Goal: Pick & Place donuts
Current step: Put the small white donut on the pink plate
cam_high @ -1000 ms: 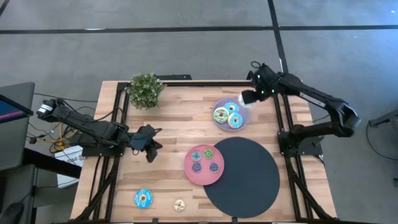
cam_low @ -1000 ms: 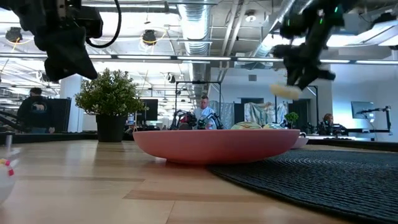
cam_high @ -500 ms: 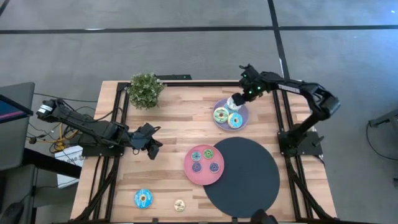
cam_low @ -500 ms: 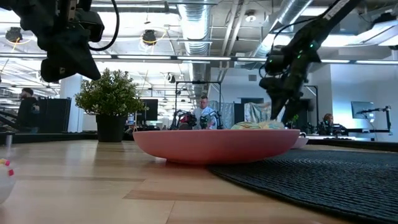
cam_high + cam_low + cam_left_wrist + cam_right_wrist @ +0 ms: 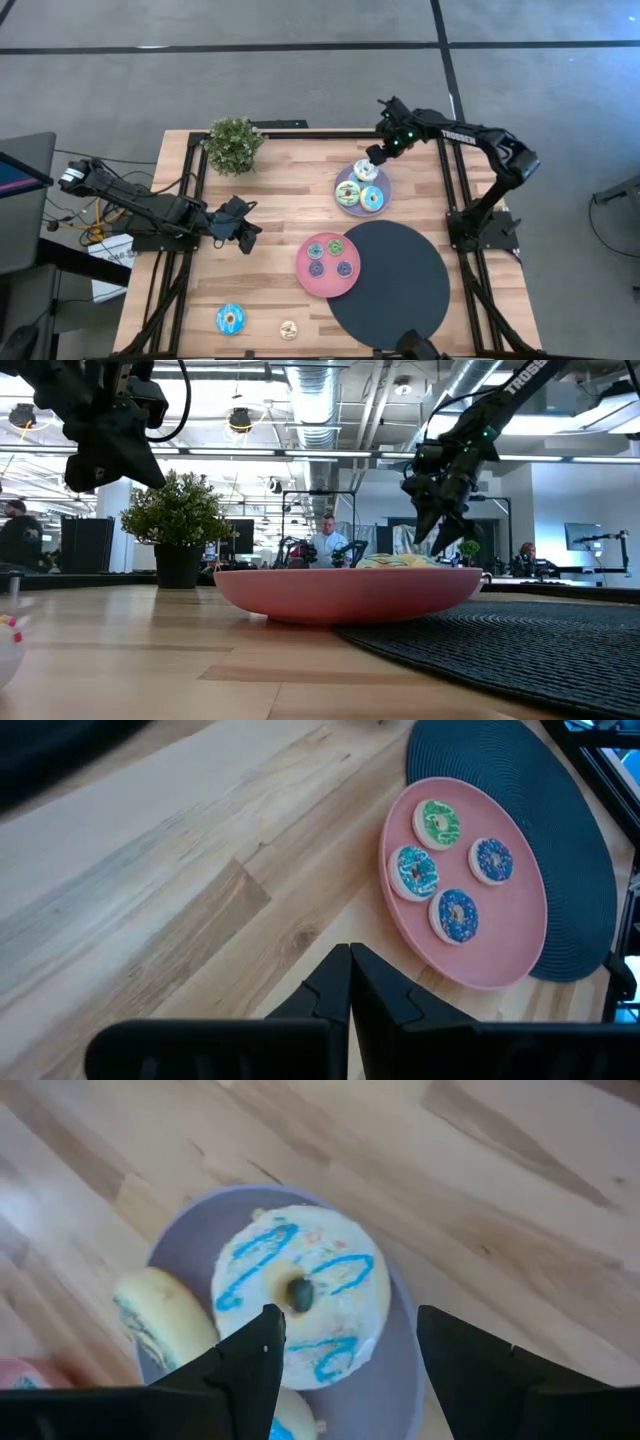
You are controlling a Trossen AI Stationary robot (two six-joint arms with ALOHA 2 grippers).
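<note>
1. Donuts sit in three places on the wooden table [image 5: 270, 200]: four on the lilac plate [image 5: 344, 184], four small ones on the pink plate [image 5: 327, 280], and two loose near the front edge.
2. Lilac plate: a white donut [image 5: 367, 170] with blue stripes, a yellow-green one [image 5: 347, 194] and two blue ones [image 5: 371, 199].
3. Pink plate, touching the black mat [image 5: 395, 290]: small donuts in green [image 5: 438, 821], teal [image 5: 414, 870] and two blues.
4. Loose ones: a blue donut [image 5: 230, 319] and a small pale one [image 5: 288, 329], apart from each other.
5. Right gripper [image 5: 345, 1345] hovers right above the white donut, fingers apart, holding nothing.
6. Left gripper [image 5: 350, 982] waits over the table's left side, fingers pressed together, empty.
7. A potted plant [image 5: 235, 145] stands at the back left corner.
</note>
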